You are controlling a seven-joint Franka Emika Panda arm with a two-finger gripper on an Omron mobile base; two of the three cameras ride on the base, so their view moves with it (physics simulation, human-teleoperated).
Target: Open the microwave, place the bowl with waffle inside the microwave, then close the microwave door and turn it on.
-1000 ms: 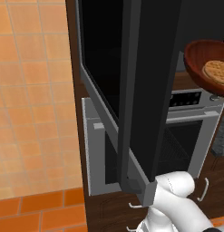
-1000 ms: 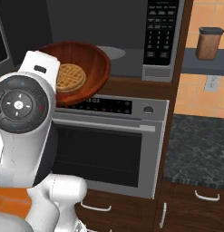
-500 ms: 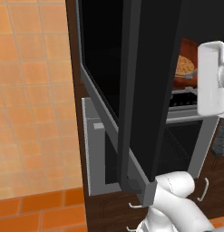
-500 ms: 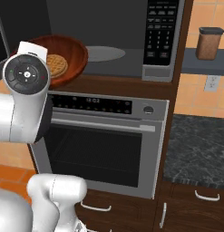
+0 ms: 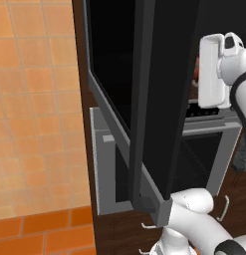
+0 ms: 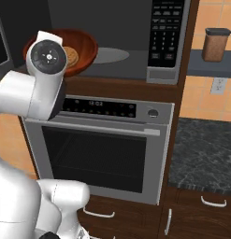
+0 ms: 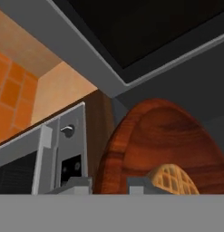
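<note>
The end effector (image 7: 109,185) is closed on the rim of the bowl (image 6: 82,46), a round, glossy reddish-brown wooden vessel carrying a gridded golden waffle (image 7: 170,179). The bowl is held at the mouth of the microwave (image 6: 121,42), just above its smooth grey floor. Tilting could spill the waffle; the rim could strike the grey-framed black glass microwave door (image 5: 144,99), which stands open.

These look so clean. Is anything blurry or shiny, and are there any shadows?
Right base view: flat even light, the bowl and oven sharp, no glare, a pale turntable disc inside the microwave. Left base view: the microwave door is plain black, reflecting nothing. Hand view: the bowl looms large, edges soft, no cast shadows.
</note>
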